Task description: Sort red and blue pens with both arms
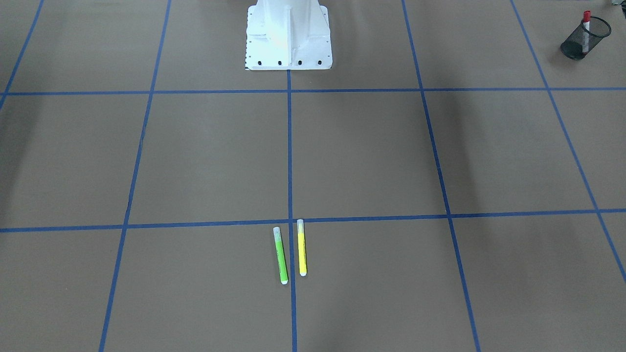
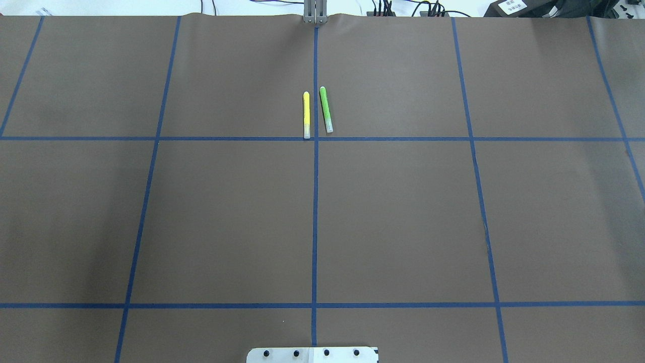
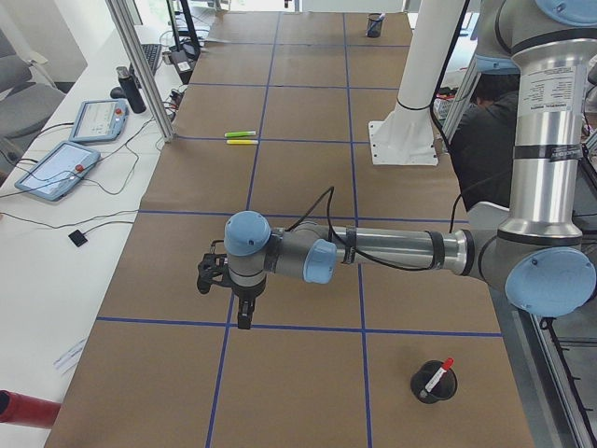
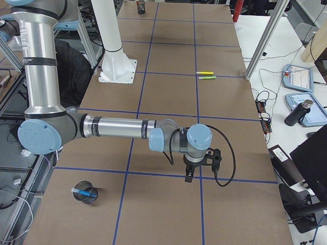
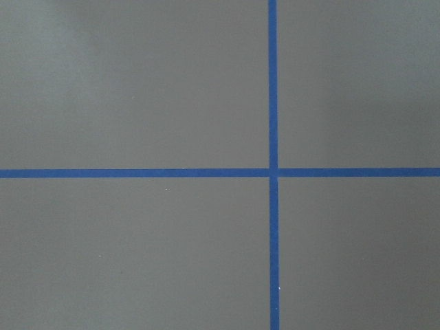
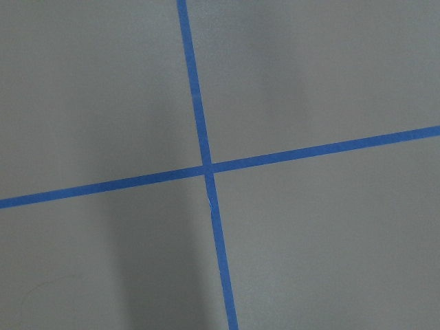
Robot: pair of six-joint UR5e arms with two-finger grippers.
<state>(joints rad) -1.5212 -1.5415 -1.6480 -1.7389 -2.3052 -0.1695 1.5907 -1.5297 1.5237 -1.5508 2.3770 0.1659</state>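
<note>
The red-capped white marker (image 1: 586, 22) stands in a black mesh cup (image 1: 577, 46) at the table's corner on my left side, also seen as marker (image 3: 438, 373) in cup (image 3: 422, 385). The blue highlighter (image 4: 83, 192) lies in another mesh cup (image 4: 93, 198) on my right side. My left gripper (image 3: 244, 315) hangs over a tape crossing, pointing down, apart from its cup. My right gripper (image 4: 188, 176) hangs likewise over a crossing. Both show only in the side views, and both are open. The wrist views show only tape lines.
A green highlighter (image 1: 280, 256) and a yellow highlighter (image 1: 301, 248) lie side by side at the table's far middle. The white robot base (image 1: 288, 34) stands at the near edge. Tablets (image 3: 56, 168) and cables lie beyond the far side. A person in dark clothes (image 3: 485, 140) is behind the base.
</note>
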